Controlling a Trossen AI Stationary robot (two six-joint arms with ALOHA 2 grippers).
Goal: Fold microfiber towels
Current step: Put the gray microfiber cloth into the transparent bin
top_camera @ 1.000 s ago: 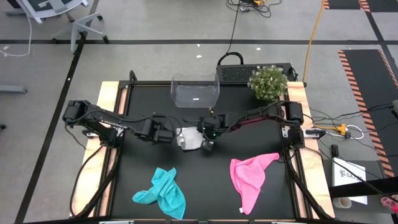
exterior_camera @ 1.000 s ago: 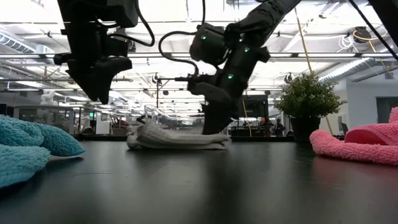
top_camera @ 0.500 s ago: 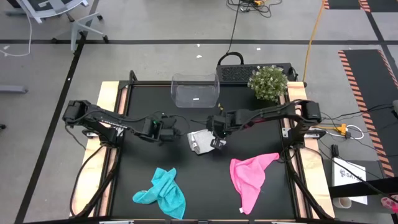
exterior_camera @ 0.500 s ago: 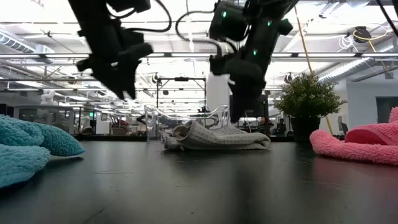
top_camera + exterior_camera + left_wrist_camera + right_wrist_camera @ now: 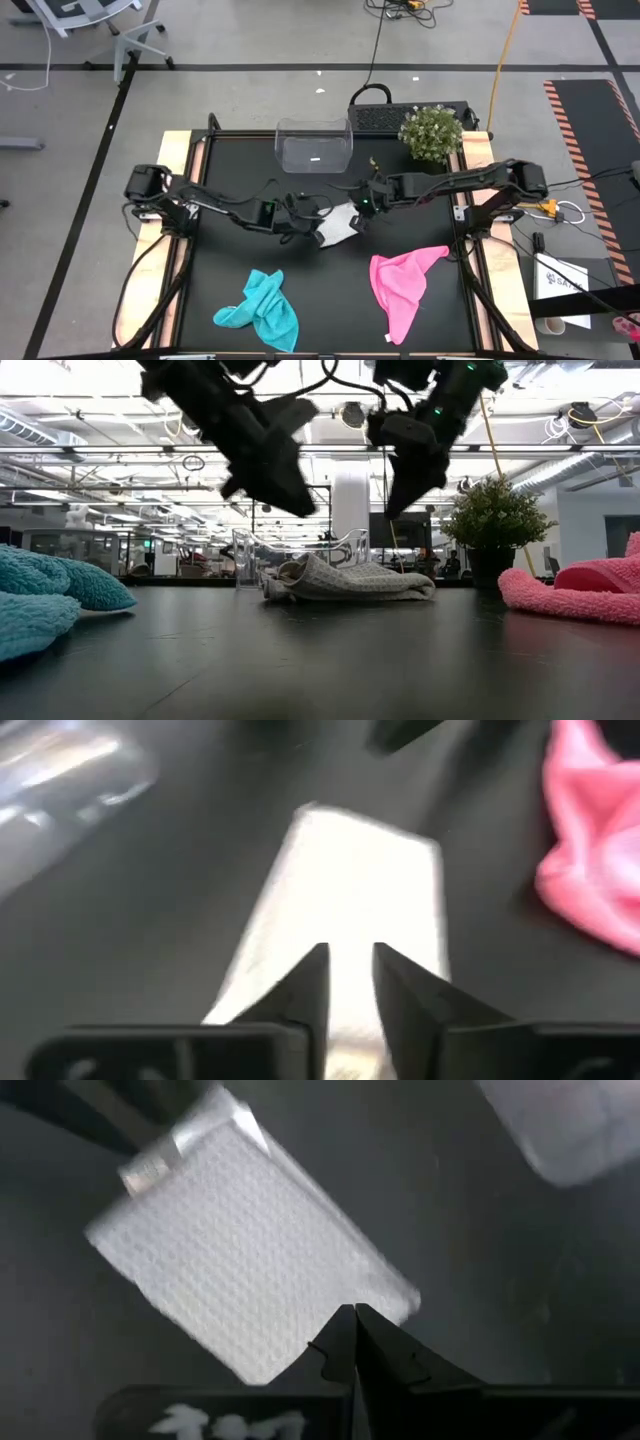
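The grey-white towel (image 5: 340,226) (image 5: 350,580) lies as a folded, flat rectangle on the black table's middle. My left gripper (image 5: 308,224) (image 5: 350,960) hovers at the towel's left edge, slanting down, its fingers a narrow gap apart with nothing between them. My right gripper (image 5: 362,207) (image 5: 353,1315) is shut and hangs above the towel's far right corner; the low view shows both grippers clear of the cloth. The teal towel (image 5: 258,310) lies crumpled near the front left. The pink towel (image 5: 402,285) lies crumpled at the front right.
A clear plastic bin (image 5: 314,145) stands at the table's far edge, just behind the grey-white towel. A potted plant (image 5: 431,132) sits at the far right corner. Bare black table (image 5: 330,290) lies between the teal and pink towels.
My right gripper, which was down on the grey-white towel, slid it a little toward the table's right edge, then rose off it and drew back to the right. My left gripper has gone right, toward the towel, and tipped from pointing down to slanting.
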